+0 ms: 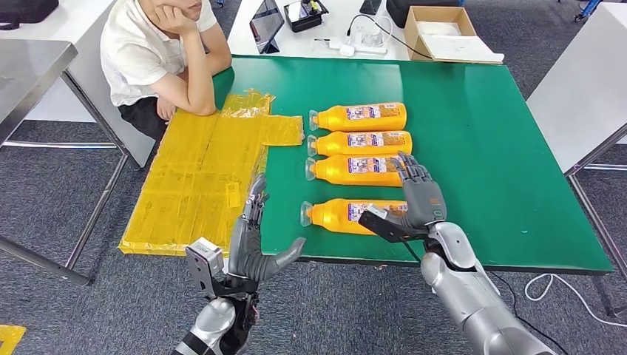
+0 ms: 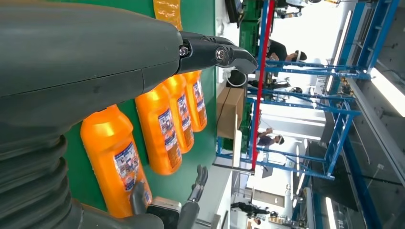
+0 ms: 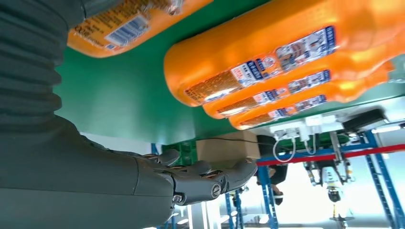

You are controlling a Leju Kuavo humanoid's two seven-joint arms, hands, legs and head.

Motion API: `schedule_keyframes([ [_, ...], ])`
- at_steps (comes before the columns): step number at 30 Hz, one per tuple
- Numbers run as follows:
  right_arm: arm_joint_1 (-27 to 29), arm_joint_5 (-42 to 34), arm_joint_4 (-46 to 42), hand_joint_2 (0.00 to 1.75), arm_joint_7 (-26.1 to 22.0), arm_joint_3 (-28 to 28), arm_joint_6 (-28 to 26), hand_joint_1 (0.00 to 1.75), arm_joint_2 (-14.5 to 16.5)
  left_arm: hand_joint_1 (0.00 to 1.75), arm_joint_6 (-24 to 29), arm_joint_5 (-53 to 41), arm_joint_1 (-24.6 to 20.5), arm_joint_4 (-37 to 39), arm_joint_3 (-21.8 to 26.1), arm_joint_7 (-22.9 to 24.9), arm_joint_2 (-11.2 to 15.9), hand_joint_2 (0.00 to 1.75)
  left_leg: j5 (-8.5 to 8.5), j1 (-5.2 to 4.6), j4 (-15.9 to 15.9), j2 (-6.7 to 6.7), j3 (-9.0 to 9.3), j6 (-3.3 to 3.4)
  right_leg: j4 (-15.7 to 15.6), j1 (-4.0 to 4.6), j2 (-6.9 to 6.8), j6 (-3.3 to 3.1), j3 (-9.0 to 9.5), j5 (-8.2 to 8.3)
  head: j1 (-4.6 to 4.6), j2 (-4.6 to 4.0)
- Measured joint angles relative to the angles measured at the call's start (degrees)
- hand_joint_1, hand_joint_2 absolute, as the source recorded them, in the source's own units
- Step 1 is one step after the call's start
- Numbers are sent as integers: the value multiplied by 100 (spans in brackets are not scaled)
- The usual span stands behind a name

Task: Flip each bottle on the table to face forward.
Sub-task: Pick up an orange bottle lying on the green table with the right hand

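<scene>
Four orange bottles lie on their sides on the green table (image 1: 488,148), caps pointing left. Three sit close together at the back: the farthest bottle (image 1: 358,116), the second bottle (image 1: 360,143) and the third bottle (image 1: 353,170). The nearest bottle (image 1: 336,215) lies apart by the front edge. My right hand (image 1: 418,197) is over that bottle's base end, fingers stretched toward the third bottle, gripping nothing. My left hand (image 1: 250,242) hovers open at the table's front edge, left of the nearest bottle's cap. The nearest bottle (image 2: 114,162) and the bottle group (image 3: 258,62) also appear in the wrist views.
Yellow plastic sheets (image 1: 200,177) cover the table's left part and hang over its edge. A person (image 1: 159,52) sits leaning on the far left corner. A cardboard box (image 1: 440,33) and a tablet (image 1: 266,22) stand behind. A white table (image 1: 584,81) is to the right.
</scene>
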Motion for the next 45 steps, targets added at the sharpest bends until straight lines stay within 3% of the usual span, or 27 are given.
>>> schedule_keyframes([
  [8, 161, -194, -201, 175, -257, 89, -390, 0, 57, 0, -34, 14, -23, 43, -50, -59, -16, 175, 0, 0, 0, 1, -2, 0, 0, 0, 0, 1, -1, 0, 0, 0],
  [15, 120, 563, -375, 175, 496, 213, -649, 0, 87, 0, 61, 6, -23, 50, -92, -73, -23, 175, 0, 0, 0, -1, -3, 0, 2, 0, 0, 0, 0, 0, 1, 0],
  [20, 45, 575, -515, 175, 630, 251, -481, 0, 87, 0, 78, -1, -17, 50, -91, -70, -23, 175, 0, -2, 0, -1, -3, 0, 1, -2, 0, 1, 0, 0, 0, 0],
  [30, 12, -109, -569, 175, 377, 307, 413, 0, 95, 0, 61, -13, -12, 50, -89, -70, -23, 175, 0, -1, 0, -1, -3, 0, 2, -2, -1, 1, 0, -1, 1, 0],
  [37, 76, -1246, -525, 175, -451, 410, 1330, 0, 127, 0, 17, -4, -13, 50, -92, -85, -23, 175, 0, -1, 0, -2, -3, 0, 1, -2, -1, 1, -1, -1, 1, 0],
  [45, 195, -1585, -1163, 175, -384, 636, 1763, 0, -36, 0, 30, -3, -8, 50, -89, -121, -21, 175, 0, -2, 0, -1, -3, 0, 1, -2, 0, 1, -2, -1, 1, 0],
])
